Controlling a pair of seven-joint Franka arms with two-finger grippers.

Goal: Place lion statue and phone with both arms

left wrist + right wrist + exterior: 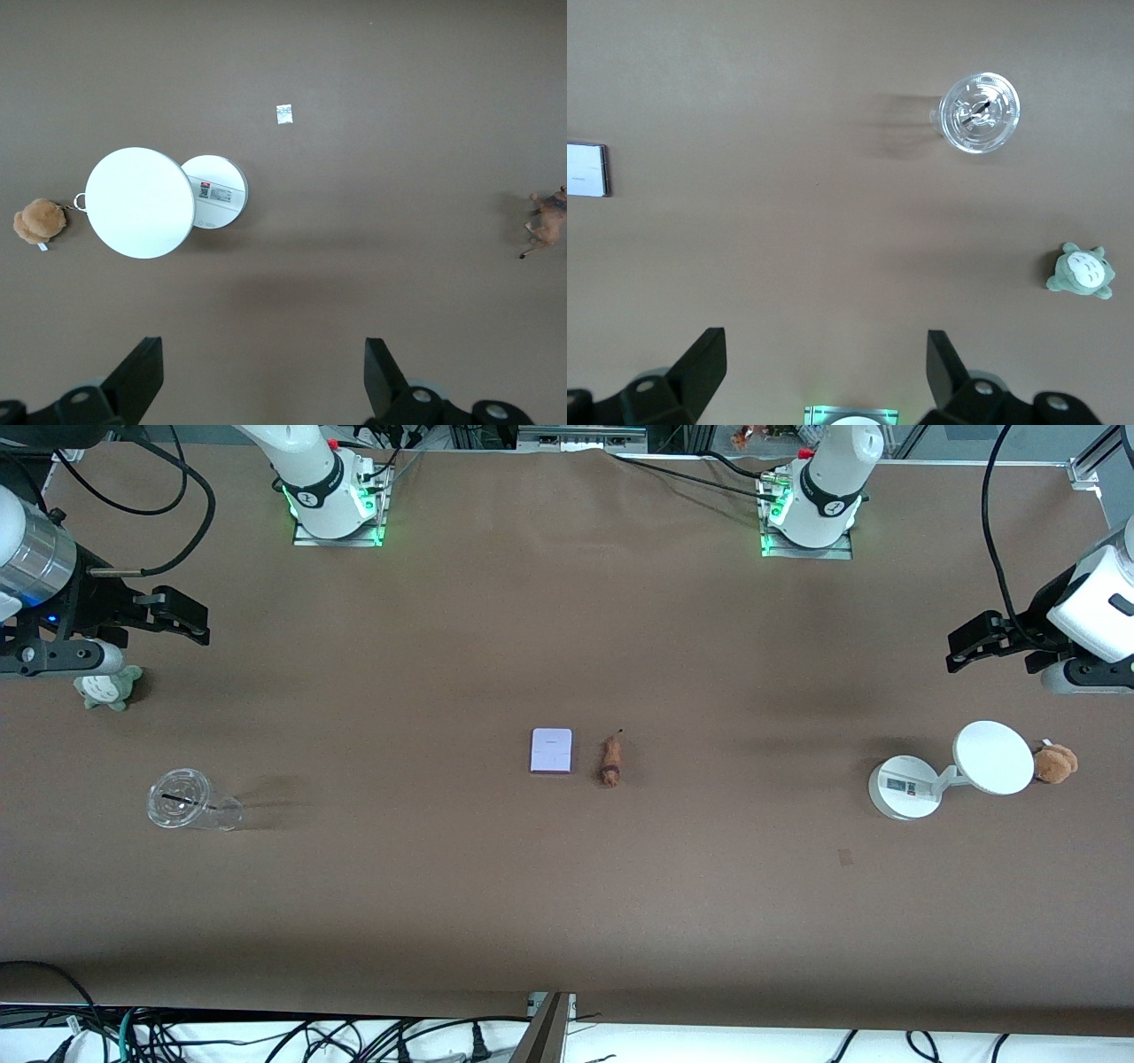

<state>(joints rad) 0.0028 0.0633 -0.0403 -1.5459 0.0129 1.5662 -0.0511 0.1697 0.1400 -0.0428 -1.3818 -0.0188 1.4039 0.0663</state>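
Left tool [970, 648] open, right tool [182, 615] open, phone [551, 751] beside lion statue [611, 759], mid-table

Brown table [567, 903] w/ phone [551, 751], lion statue [610, 759], cup [188, 802], stand [905, 786], 2 plushies [1055, 763].

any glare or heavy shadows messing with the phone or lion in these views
Front view: even light, no glare; the phone and lion cast only thin shadows, with faint dark patches on the table. Left wrist view: the lion sits at the frame's edge, soft shadow beside it. Right wrist view: the phone is cut off by the edge, and the cup throws a smeared shadow.
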